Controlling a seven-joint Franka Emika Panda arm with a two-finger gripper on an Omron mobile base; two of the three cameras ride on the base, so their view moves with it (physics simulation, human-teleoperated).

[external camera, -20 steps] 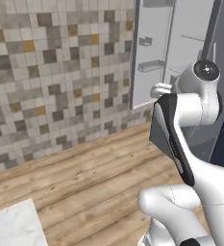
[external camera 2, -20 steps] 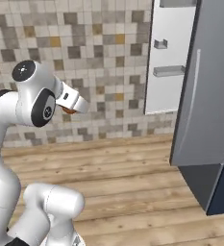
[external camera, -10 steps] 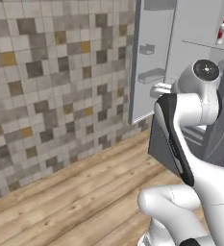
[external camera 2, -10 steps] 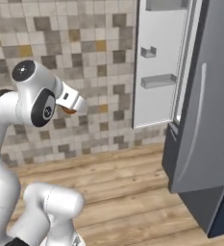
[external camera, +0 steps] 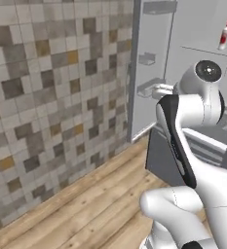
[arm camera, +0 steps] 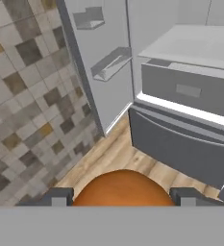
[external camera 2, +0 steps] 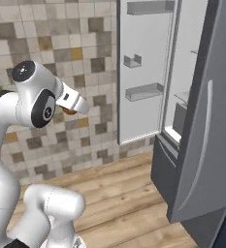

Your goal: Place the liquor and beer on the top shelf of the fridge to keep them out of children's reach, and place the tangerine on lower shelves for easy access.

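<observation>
The small round orange tangerine [arm camera: 122,188] is clamped between the two dark finger tips of the two-finger gripper [arm camera: 119,196] at the bottom centre of the hand view; a sliver of orange is also seen under the white wrist at the left of centre in the right base view [external camera 2: 70,111]. The tall grey fridge [external camera 2: 201,145] stands open on the right side of that view, its door bins seen in the upper middle.

The step in hand is judged to be the carrying of the fruit to the pale grey lower shelves [arm camera: 195,45], which are seen in the upper right of the hand view above a grey drawer front. The fruit is well apart from them, so the base or arm needs to be brought closer first. A level approach over the drawer front is advised, with the fruit set down well inside the shelf edge, since a round fruit is likely to roll. The grip should be eased only once the fruit rests on the panel.

The clear glass red-capped liquor bottle [external camera: 225,35] is already seen standing high inside the fridge, at the upper right of the left base view.
</observation>
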